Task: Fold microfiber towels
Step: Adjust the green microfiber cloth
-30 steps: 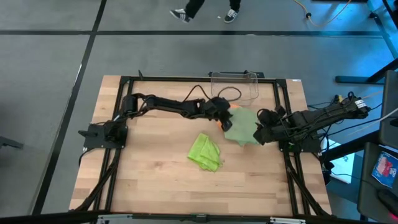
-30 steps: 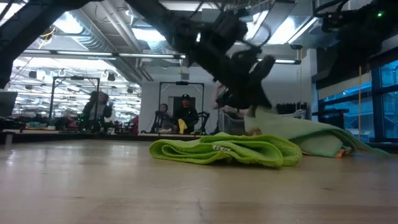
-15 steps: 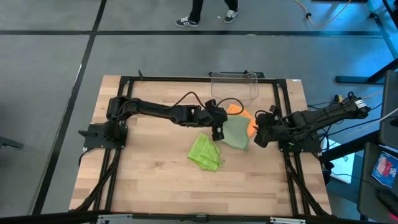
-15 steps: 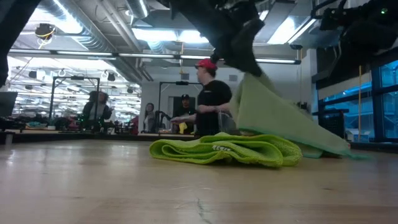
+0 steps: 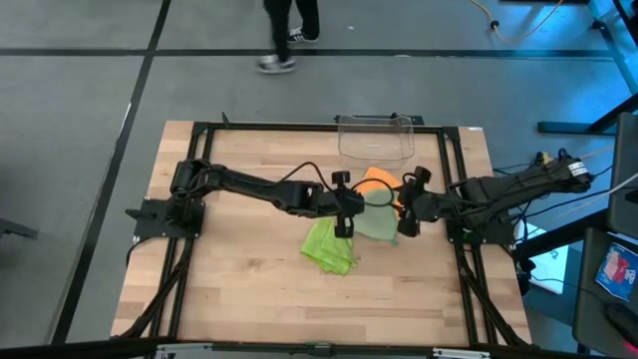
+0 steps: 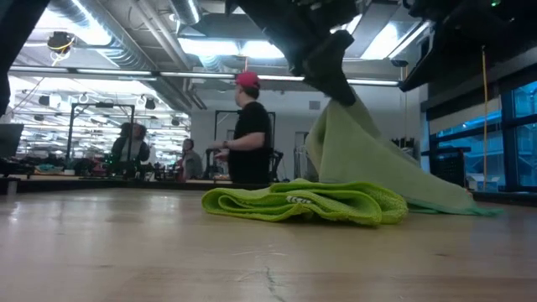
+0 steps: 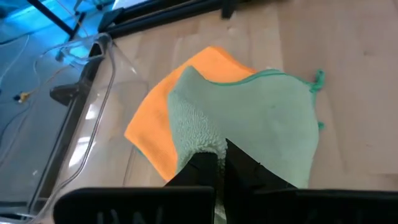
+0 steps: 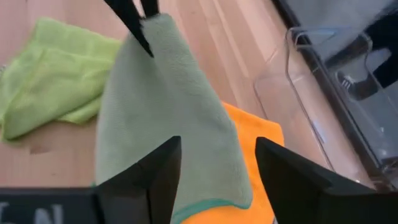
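a: where's the sage towel [image 5: 379, 215]?

b: right of centre, one corner lifted by the left gripper [image 5: 343, 225], clamped tight; the rest drapes onto the orange towel [image 5: 378, 179]. soft, light, floppy, so i'd take it by a hemmed corner.

a: the right gripper [image 5: 406, 227]?

b: fingers half open, empty, just right of the cloth.

a: obstacles?

b: the clear bin [image 5: 376, 136] beyond, the crumpled lime towel [image 5: 329, 244] nearer.

Fuzzy cloth sage towel [image 7: 261, 124]; smooth wooden table [image 5: 239, 269].
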Controlling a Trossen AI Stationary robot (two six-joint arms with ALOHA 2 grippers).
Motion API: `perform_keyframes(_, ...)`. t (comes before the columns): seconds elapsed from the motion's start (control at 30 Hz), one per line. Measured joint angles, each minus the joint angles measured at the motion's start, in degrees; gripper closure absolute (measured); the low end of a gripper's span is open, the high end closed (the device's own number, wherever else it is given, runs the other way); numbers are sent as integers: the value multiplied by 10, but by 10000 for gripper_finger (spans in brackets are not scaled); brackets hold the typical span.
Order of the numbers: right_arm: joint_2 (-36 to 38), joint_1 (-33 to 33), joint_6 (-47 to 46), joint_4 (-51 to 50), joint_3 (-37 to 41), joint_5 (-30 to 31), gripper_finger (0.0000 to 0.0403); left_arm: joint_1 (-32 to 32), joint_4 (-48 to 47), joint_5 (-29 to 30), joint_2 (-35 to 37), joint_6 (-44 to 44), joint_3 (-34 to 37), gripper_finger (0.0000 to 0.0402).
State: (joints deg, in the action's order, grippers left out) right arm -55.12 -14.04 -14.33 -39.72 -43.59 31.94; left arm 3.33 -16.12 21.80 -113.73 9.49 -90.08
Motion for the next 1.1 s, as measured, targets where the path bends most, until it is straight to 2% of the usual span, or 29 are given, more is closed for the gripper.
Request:
perform_keyframes(0.17, -30, 51, 11, 10, 0, -68, 157, 11, -3, 8, 2, 1, 0, 401)
perform_keyframes(0.4, -92, 103, 173, 85, 0, -98, 103, 26, -3, 32, 3, -2, 0, 401)
perform_keyframes(0.5, -106, 126, 225, 117, 0, -165, 100, 33, -5, 54, 3, -2, 0, 402)
perform_keyframes(0.73, -139, 193, 300, 142, 0, -270, 99, 50, -6, 90, 7, -2, 0, 401)
perform_keyframes(0.97, -185, 255, 345, 186, 0, -440, 99, 54, -32, 91, 7, -4, 0, 401)
perform_keyframes(1.1, -198, 266, 345, 186, 0, -471, 104, 53, -68, 90, 7, -14, 0, 401)
